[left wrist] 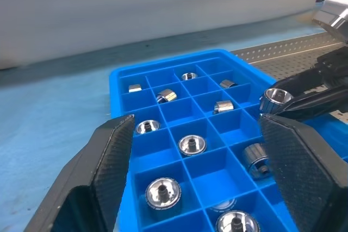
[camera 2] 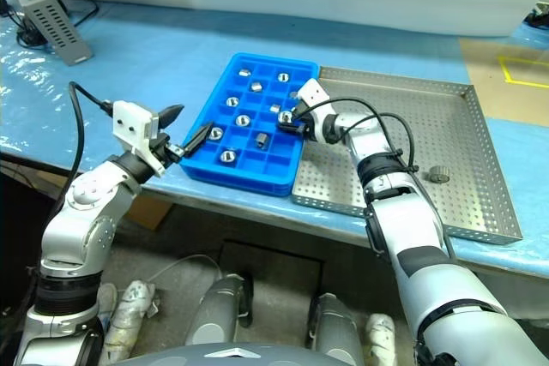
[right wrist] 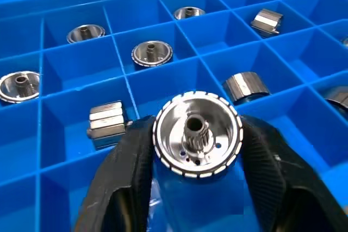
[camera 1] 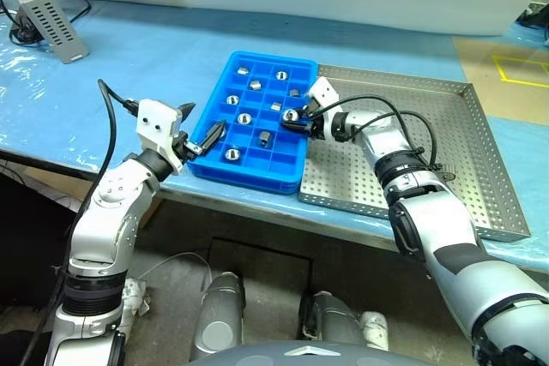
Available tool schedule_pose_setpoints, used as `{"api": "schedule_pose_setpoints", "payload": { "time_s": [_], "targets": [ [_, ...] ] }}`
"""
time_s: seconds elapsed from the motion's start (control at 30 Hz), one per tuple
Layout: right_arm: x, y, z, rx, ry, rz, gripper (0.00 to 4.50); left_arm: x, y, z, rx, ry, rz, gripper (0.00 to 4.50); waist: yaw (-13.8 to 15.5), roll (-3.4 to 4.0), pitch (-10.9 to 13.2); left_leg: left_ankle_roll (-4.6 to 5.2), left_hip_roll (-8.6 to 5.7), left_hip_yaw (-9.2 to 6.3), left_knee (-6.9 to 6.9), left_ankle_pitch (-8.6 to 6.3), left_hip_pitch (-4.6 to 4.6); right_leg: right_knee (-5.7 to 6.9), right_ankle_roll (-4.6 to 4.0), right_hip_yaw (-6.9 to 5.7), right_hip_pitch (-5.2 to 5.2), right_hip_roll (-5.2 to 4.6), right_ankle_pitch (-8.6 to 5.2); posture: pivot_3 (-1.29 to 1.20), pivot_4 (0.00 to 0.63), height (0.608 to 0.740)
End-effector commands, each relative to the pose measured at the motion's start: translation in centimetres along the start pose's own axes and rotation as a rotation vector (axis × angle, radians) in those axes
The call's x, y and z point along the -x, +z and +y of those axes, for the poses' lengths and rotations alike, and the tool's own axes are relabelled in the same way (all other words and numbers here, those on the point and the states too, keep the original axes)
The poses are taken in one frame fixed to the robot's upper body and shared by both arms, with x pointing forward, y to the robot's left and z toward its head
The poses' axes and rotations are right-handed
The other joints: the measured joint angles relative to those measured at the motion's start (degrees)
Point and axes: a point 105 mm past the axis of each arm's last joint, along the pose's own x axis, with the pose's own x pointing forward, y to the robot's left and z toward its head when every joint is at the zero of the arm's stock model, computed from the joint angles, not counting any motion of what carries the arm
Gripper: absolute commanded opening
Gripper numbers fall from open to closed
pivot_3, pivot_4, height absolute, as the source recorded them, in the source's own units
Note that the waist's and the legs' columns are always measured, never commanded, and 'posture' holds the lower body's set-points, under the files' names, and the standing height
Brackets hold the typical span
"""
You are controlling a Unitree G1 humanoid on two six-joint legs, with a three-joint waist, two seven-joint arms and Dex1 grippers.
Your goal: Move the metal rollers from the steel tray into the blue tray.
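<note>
Ridged metal roller (right wrist: 197,133) being clamped between right gripper (camera 1: 294,117) fingers over the blue tray (camera 1: 296,166), left gripper (camera 1: 202,129) being held apart beside it, lone roller (camera 2: 439,174) on steel tray (camera 2: 480,203) being shown by right eye view

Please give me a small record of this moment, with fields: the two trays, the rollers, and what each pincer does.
blue tray: on the blue-covered table, touching the steel tray's left side; rollers lie in several compartments
steel tray: one roller lies near its right rim
right pincer: over the blue tray, a ridged roller between its fingers
left pincer: open, holds nothing, at the blue tray's near left corner
grey box: far left on the table, with cables
</note>
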Motion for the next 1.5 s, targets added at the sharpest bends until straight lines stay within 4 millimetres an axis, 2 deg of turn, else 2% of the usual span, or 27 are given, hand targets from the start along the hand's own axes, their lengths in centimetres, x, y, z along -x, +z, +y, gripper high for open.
{"api": "schedule_pose_setpoints", "payload": {
  "time_s": [0.03,0.17,0.3,0.4,0.43,0.5,0.6,0.7,0.83,0.97,1.1,1.23,1.33,1.37,1.4,1.5],
  "targets": [
    [1.0,0.7,-0.8,0.001,-0.038,-0.046,3.63,-1.1,1.0,-0.9,-0.004,-0.057,-0.053,3.85,-0.06,0.0,0.0,0.0,-0.01,0.0,0.0,0.0,0.01,0.0,0.0,0.0,0.02,0.0,0.0,0.12,0.15,0.74],
    [2.9,0.4,-2.2,0.002,-0.124,-0.051,3.63,-2.6,0.7,-2.4,0.02,-0.139,-0.063,3.85,-0.28,0.0,0.0,0.02,-0.04,0.03,0.05,0.0,-0.01,-0.01,0.0,0.03,0.03,-0.01,0.0,0.01,0.15,0.74],
    [7.7,-1.0,-4.0,-0.04,-0.269,-0.056,3.63,-5.4,0.6,-4.6,0.054,-0.277,-0.083,3.85,-0.48,-0.02,-0.01,0.03,-0.06,0.09,0.08,0.0,0.0,-0.06,0.01,0.08,0.13,0.0,0.01,-0.16,0.15,0.74],
    [10.5,-2.2,-3.8,-0.073,-0.338,-0.033,3.63,-6.8,0.6,-5.9,0.068,-0.362,-0.096,3.85,-2.45,-0.04,-0.02,0.03,-0.13,0.24,0.12,0.01,0.04,-0.15,0.06,0.33,0.15,0.02,0.03,-0.28,0.15,0.74],
    [11.4,-2.5,-3.6,-0.085,-0.365,-0.028,3.63,-7.2,0.6,-6.4,0.072,-0.39,-0.1,3.85,-4.11,-0.05,-0.03,0.06,-0.14,0.28,0.12,-0.01,0.05,-0.23,0.18,0.43,0.14,0.05,0.1,-0.31,0.15,0.74],
    [13.6,-3.2,-3.1,-0.113,-0.431,-0.017,3.63,-8.3,0.7,-7.6,0.079,-0.462,-0.109,3.85,-5.67,-0.05,-0.02,0.16,-0.15,0.35,0.12,-0.01,0.06,-0.29,0.28,0.52,0.11,0.05,0.16,-0.37,0.15,0.74],
    [15.6,-3.8,-2.7,-0.141,-0.507,0.0,3.63,-9.0,0.6,-8.7,0.077,-0.528,-0.113,3.85,-8.22,-0.04,-0.04,0.37,-0.08,0.39,0.08,0.01,0.12,-0.41,0.29,0.53,0.09,0.13,0.17,-0.42,0.15,0.74],
    [18.0,-4.8,-3.5,-0.159,-0.658,0.027,3.63,-9.4,0.3,-9.7,0.082,-0.582,-0.112,3.85,-10.57,-0.03,-0.05,0.49,-0.04,0.48,0.04,-0.07,0.27,-0.41,0.29,0.6,0.11,0.18,0.17,-0.47,0.15,0.74],
    [19.1,-4.4,-4.1,-0.179,-0.737,-0.006,3.63,-9.6,0.1,-10.3,0.095,-0.605,-0.114,3.85,-12.5,-0.03,-0.05,0.47,-0.03,0.52,0.02,-0.08,0.43,-0.44,0.29,0.64,0.26,0.2,0.17,-0.48,0.15,0.74],
    [19.6,-4.7,-5.0,-0.257,-0.789,-0.029,3.63,-9.4,-0.1,-10.6,0.093,-0.62,-0.11,3.85,-12.84,-0.02,-0.05,0.45,-0.06,0.52,0.04,-0.21,0.45,-0.59,0.29,0.64,0.4,0.2,0.18,-0.47,0.15,0.74],
    [19.2,-6.3,-5.6,-0.431,-0.816,-0.059,3.63,-9.2,-0.2,-10.1,0.099,-0.595,-0.105,3.85,-12.67,-0.01,-0.06,0.74,-0.08,0.53,0.05,-0.22,0.43,-0.74,0.28,0.64,0.5,0.19,0.19,-0.43,0.15,0.74],
    [18.5,-9.0,-5.7,-0.52,-0.827,0.018,3.63,-8.8,-0.4,-9.5,0.096,-0.569,-0.1,3.85,-12.35,0.01,-0.07,0.83,-0.12,0.54,0.06,-0.27,0.35,-0.81,0.27,0.63,0.51,0.16,0.18,-0.39,0.15,0.74],
    [17.8,-10.1,-5.8,-0.55,-0.817,0.048,3.63,-8.5,-0.4,-9.0,0.088,-0.547,-0.096,3.85,-12.15,0.01,-0.07,0.86,-0.13,0.55,0.08,-0.29,0.32,-0.82,0.27,0.63,0.51,0.14,0.18,-0.36,0.15,0.74],
    [17.5,-10.3,-5.7,-0.528,-0.806,0.073,3.26,-8.4,-0.4,-8.8,0.086,-0.538,-0.095,3.85,-12.09,0.01,-0.07,0.86,-0.13,0.55,0.09,-0.29,0.32,-0.81,0.27,0.63,0.51,0.14,0.18,-0.35,0.15,0.74],
    [17.2,-10.3,-5.6,-0.507,-0.795,0.087,3.09,-8.4,-0.4,-8.6,0.086,-0.53,-0.096,3.85,-11.99,0.02,-0.07,0.86,-0.13,0.55,0.09,-0.29,0.33,-0.81,0.27,0.62,0.51,0.14,0.18,-0.34,0.15,0.74],
    [15.9,-8.0,-5.9,-0.436,-0.746,0.004,2.09,-8.3,-0.1,-7.8,0.099,-0.495,-0.106,3.85,-11.79,0.02,-0.07,0.85,-0.12,0.55,0.12,-0.29,0.39,-0.78,0.26,0.62,0.56,0.13,0.19,-0.31,0.15,0.74]
  ]
}}
